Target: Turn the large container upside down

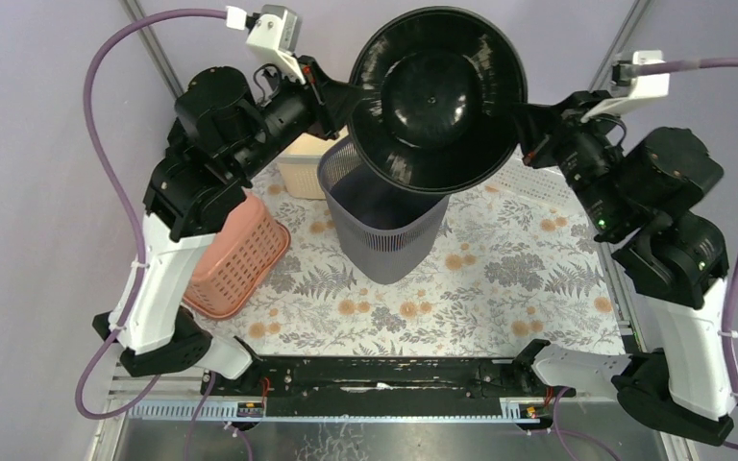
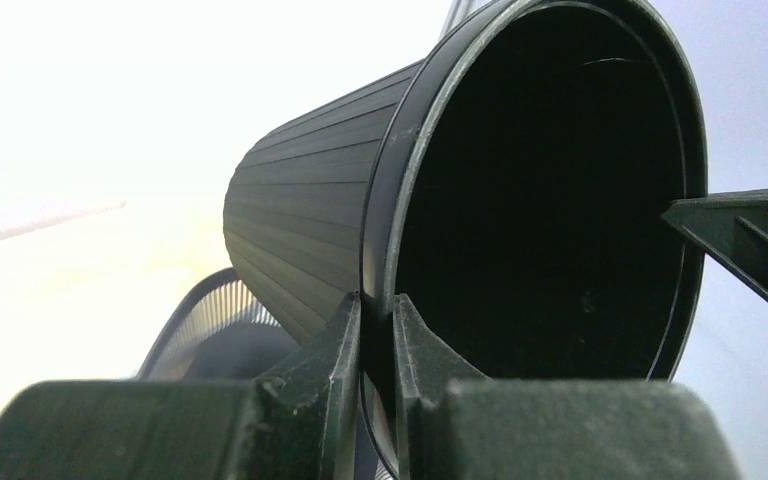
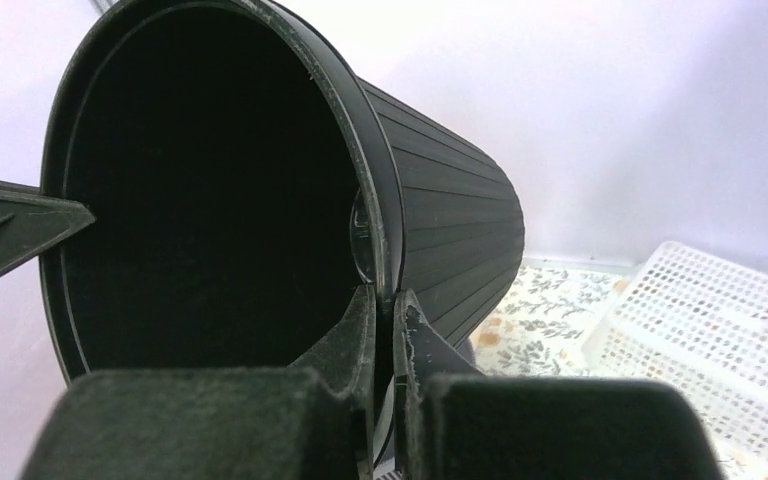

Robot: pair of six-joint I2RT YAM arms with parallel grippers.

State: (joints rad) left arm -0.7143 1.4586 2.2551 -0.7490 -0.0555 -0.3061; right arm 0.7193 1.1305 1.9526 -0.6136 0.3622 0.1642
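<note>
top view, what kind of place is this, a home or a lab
Most likely a robot lab cell, not a home: left arm and right arm bolted to one rail, plain lilac walls, a floral cloth staged with a pink basket and grey bin.

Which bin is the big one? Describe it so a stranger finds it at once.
Look above the far middle of the flowered cloth. The black bin is in the air there, its rim pinched by the left gripper and the right gripper. Unlike the grey mesh bin standing under it, it is solid-walled, ribbed and faces its mouth up at the camera.
</note>
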